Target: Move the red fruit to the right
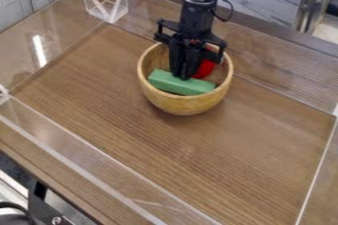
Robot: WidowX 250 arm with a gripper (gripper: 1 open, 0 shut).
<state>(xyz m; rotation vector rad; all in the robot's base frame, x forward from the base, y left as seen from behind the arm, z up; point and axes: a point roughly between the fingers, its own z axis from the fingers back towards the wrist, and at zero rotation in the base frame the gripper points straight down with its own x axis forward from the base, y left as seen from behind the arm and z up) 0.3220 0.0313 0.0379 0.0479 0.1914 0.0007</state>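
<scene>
The red fruit (207, 68) lies inside a wooden bowl (152, 93) at the table's middle back. Only its right side shows, just past the black fingers. My gripper (187, 71) reaches straight down into the bowl. Its fingers are drawn close together against the fruit's left part, shut on it, though the contact itself is partly hidden. A flat green block (176, 82) lies in the bowl in front of the fingers.
The bowl stands on a wooden tabletop (199, 160) ringed by low clear plastic walls (330, 120). A small clear stand (103, 7) sits at the back left. Bare wood lies to the right of the bowl.
</scene>
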